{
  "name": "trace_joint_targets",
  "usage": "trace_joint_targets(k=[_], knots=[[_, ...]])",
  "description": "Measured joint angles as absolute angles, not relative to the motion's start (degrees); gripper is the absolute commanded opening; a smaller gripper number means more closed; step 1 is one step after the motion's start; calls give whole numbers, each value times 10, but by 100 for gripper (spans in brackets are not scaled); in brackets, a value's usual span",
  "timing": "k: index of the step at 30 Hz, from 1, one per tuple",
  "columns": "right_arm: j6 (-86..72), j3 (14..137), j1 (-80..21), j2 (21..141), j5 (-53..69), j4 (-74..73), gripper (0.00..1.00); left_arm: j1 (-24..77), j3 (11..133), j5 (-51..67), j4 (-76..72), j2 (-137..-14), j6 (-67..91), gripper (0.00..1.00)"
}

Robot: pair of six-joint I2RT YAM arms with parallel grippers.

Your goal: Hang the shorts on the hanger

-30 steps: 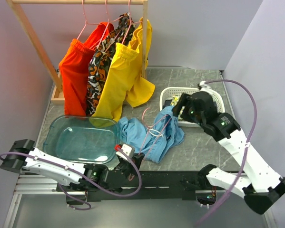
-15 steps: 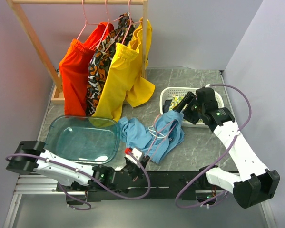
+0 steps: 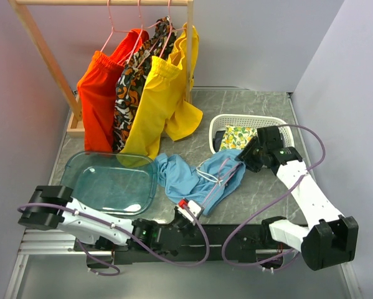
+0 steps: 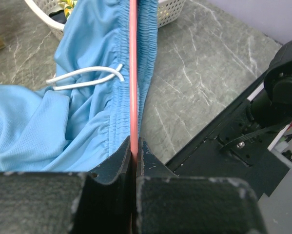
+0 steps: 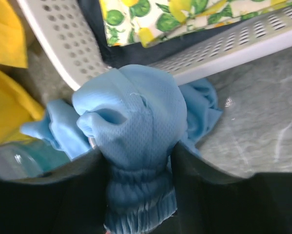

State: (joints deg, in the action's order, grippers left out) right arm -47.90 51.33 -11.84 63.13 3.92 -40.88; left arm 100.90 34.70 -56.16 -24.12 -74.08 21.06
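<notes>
Two grippers at work at once, and both were mine. My left gripper (image 4: pixel 135 146) had its jaws pressed together on the hanger (image 4: pixel 133 73), pinching the thin pink wire low at the near edge of the table (image 3: pixel 261 193). From there the wire ran straight away from me, lying along the elastic waistband of the shorts (image 4: pixel 87 107). The white drawstring (image 4: pixel 82 78) looped just left of the wire.

My right gripper (image 5: pixel 138 165) was still closing on the shorts. A bunch of blue mesh and gathered waistband filled the gap between my fingers (image 5: pixel 63 185), touching both.

From above, the shorts lay crumpled on the middle of the table, between the clear tub (image 3: pixel 111 180) on the left and the white basket (image 3: pixel 248 119) on the right. Their right end was in my right gripper, just beside the basket's near rim. A lemon-print cloth (image 3: pixel 237 136) sat in the basket. Far left, a wooden rack (image 3: pixel 44 50) carried orange, patterned and yellow garments.
</notes>
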Motion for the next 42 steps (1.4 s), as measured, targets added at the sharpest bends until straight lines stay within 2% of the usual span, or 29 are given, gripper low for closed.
trace_joint_targets(k=[6, 13, 16, 19, 20, 21, 23, 29, 31, 36, 42], knots=[[-472, 490, -114, 624, 59, -391, 45, 1008, 362, -551, -243, -775, 191, 1], [-468, 478, -126, 550, 76, -385, 41, 979, 384, -518, -252, -795, 192, 2], [-468, 463, -127, 528, 78, -379, 31, 970, 389, -500, -256, -801, 193, 6], [-472, 449, -127, 527, 82, -372, 15, 969, 400, -476, -255, -816, 192, 28], [-470, 446, -127, 528, 86, -370, 5, 969, 404, -466, -254, -822, 193, 41], [-470, 444, -127, 530, 90, -369, 1, 969, 406, -460, -253, -828, 195, 47], [-462, 440, -128, 530, 99, -370, 0, 967, 412, -456, -254, -831, 201, 62], [-444, 440, -130, 528, 101, -382, 0, 959, 410, -409, -239, -790, 243, 74], [-435, 441, -130, 525, 101, -387, 0, 959, 393, -394, -226, -738, 265, 74], [-408, 462, -136, 508, 96, -406, 0, 928, 394, -391, -137, -635, 353, 66], [-383, 524, -198, 489, 37, -446, 0, 831, 462, -351, 6, -719, 451, 63]])
